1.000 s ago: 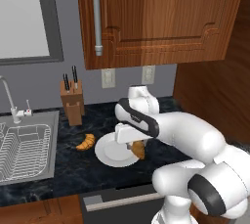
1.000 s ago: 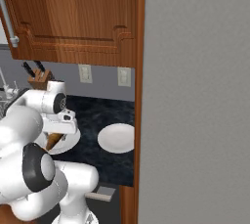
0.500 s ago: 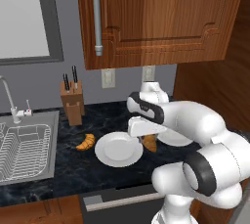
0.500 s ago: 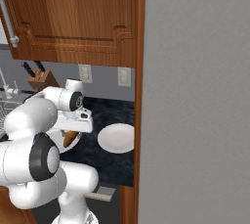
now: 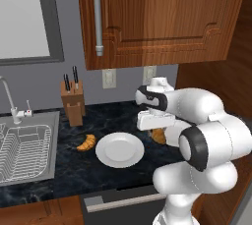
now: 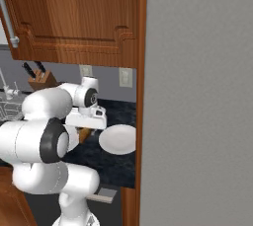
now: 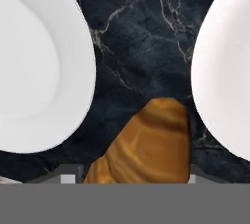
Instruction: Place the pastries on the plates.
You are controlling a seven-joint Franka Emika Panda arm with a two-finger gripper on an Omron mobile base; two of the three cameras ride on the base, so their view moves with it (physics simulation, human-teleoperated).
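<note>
Your arm has swung right since a second ago: then the gripper [image 7: 139, 181] hung over the near plate [image 5: 119, 149], now it sits over the dark counter [image 7: 141, 52] between that plate and the far plate [image 6: 117, 138]. You've got the oval croissant [image 7: 144, 147] pinched between the jaws, which are closed in snug on its sides. Both plates lie bare. The curved croissant [image 5: 86, 143] rests on the counter, just left of the near plate, near the knife block [image 5: 72, 100]. No writing you can read anywhere.
</note>
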